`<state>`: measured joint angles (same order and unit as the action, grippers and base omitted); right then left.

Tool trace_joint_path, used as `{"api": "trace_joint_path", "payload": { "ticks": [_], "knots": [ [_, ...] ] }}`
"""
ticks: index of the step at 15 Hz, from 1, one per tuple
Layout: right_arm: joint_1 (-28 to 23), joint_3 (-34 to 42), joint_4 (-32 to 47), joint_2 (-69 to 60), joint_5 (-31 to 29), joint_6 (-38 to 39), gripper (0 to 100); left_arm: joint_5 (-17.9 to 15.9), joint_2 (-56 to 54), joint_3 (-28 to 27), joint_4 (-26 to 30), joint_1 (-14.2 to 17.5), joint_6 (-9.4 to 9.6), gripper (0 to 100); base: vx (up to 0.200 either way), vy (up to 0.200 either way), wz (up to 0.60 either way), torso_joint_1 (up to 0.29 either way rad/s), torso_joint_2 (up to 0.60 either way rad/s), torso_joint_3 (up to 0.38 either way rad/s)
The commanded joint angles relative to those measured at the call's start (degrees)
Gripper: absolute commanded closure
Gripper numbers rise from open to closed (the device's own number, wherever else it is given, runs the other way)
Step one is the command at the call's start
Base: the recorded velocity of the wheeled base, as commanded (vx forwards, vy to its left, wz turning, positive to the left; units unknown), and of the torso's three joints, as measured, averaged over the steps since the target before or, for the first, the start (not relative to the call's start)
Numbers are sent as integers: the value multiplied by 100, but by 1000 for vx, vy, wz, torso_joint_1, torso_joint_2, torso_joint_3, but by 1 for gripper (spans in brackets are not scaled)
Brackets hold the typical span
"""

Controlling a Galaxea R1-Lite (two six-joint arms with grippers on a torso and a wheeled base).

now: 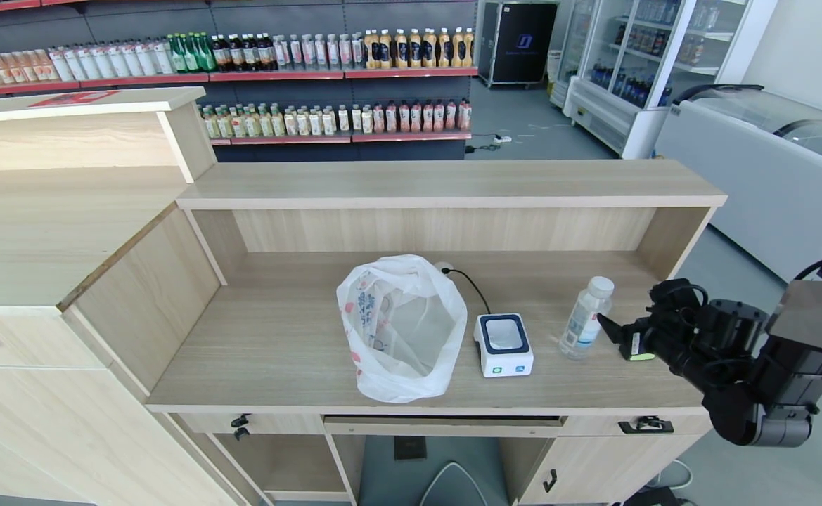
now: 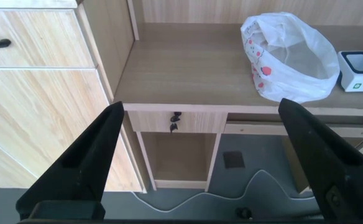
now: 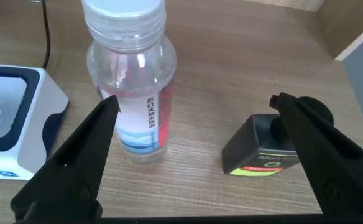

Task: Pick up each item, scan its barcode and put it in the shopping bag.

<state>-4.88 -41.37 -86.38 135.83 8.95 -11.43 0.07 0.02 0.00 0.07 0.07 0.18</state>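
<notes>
A clear water bottle (image 1: 585,320) with a white cap stands upright on the counter, right of the white barcode scanner (image 1: 503,344). A white plastic shopping bag (image 1: 402,330) sits open left of the scanner. A small black item (image 1: 640,347) with a yellow-green label rests just right of the bottle. My right gripper (image 1: 620,336) is open above the counter beside the bottle. In the right wrist view the bottle (image 3: 132,93) and the black item (image 3: 262,152) both lie between the spread fingers of the right gripper (image 3: 194,168). My left gripper (image 2: 200,155) is open and holds nothing, high before the counter's front edge.
The scanner's black cable (image 1: 468,284) runs to the counter's back wall. A raised shelf (image 1: 446,184) overhangs the back of the counter. A higher wooden cabinet (image 1: 66,232) borders the left side. Drawers with black handles (image 1: 646,424) sit below the front edge.
</notes>
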Motion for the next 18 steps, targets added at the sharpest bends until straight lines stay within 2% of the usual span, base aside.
{"api": "trace_joint_path", "payload": {
  "ticks": [1, 10, 18],
  "knots": [
    [145, -266, -1, 216, -7, 1, 0, 1, -2, 0, 1, 1, -1, 0, 0, 0, 0, 0, 0, 0],
    [417, -565, 130, 559, -25, 27, 0, 1, -2, 0, 1, 1, -1, 0, 0, 0, 0, 0, 0, 0],
    [540, -1303, 289, 831, -33, 89, 0, 1, -2, 0, 1, 1, -1, 0, 0, 0, 0, 0, 0, 0]
  ]
}}
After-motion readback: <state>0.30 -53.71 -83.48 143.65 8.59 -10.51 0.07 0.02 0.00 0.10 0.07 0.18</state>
